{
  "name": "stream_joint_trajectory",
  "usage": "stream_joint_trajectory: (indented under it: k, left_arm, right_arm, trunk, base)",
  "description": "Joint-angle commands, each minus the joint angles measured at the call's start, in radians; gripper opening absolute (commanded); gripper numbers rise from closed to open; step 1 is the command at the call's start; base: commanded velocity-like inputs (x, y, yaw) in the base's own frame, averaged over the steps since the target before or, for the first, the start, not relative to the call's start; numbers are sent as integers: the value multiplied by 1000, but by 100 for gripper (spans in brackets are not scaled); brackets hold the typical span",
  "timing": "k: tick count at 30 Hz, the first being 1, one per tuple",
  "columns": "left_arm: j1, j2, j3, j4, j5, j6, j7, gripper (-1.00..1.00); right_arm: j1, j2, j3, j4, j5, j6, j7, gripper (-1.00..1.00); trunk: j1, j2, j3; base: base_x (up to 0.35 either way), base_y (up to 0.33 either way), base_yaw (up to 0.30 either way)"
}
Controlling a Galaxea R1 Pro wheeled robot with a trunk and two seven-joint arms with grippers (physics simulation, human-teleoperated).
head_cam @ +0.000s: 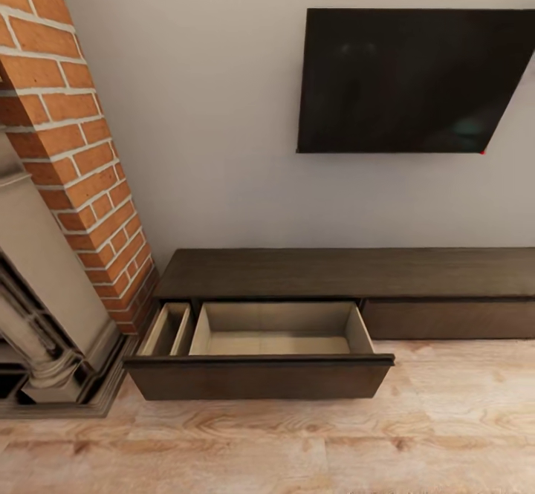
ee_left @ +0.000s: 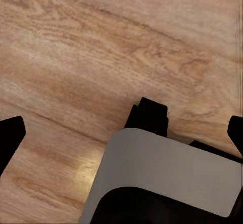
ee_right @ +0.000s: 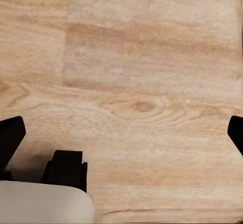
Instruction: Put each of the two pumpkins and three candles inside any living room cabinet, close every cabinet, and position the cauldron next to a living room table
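Observation:
The long low dark-brown cabinet [head_cam: 349, 273] stands against the wall in the head view. Its left drawer [head_cam: 260, 379] is pulled out over the floor, and the pale beige inside holds nothing. Beside it is a narrow divided section [head_cam: 168, 329], also bare. The drawer front to the right [head_cam: 446, 319] is shut. In the left wrist view my left gripper [ee_left: 122, 133] is open, its dark fingertips [ee_left: 10, 138] spread wide above the wood floor. My right gripper [ee_right: 123, 133] is open as well, fingertips [ee_right: 10, 139] far apart over the floor. Pumpkins, candles, cauldron and table are out of view.
A red brick chimney [head_cam: 67, 108] and a stone fireplace surround [head_cam: 44, 308] stand left of the cabinet. A dark TV [head_cam: 416, 82] hangs on the wall above it. Light wood floor [head_cam: 297, 442] spreads in front. Grey and black parts of my own body [ee_left: 167, 173] sit under the grippers.

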Motion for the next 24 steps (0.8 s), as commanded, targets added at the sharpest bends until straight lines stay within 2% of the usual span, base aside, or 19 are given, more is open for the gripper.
stream_joint_trajectory:
  k: [1, 4, 7, 24]
  left_arm:
    - [1, -3, 0, 0, 0, -1, -2, 100]
    - [1, -11, 0, -2, 0, -2, -4, 100]
    - [2, -14, 0, -3, 0, -2, -5, 100]
    - [2, -16, 1, -4, 1, -2, -6, 100]
  right_arm:
    - [0, 0, 0, 0, -29, 0, 0, 100]
    - [1, 0, 0, 0, -63, 0, 0, 100]
    - [1, 0, 0, 0, -76, 0, 0, 100]
    - [1, 0, 0, 0, -83, 7, -3, 100]
  trunk:
    - [0, 0, 1]
    - [0, 0, 5]
    - [0, 0, 8]
    - [0, 0, 26]
  base:
    - [0, 0, -235]
    - [0, 0, -236]
    - [0, 0, -237]
    - [0, 0, -240]
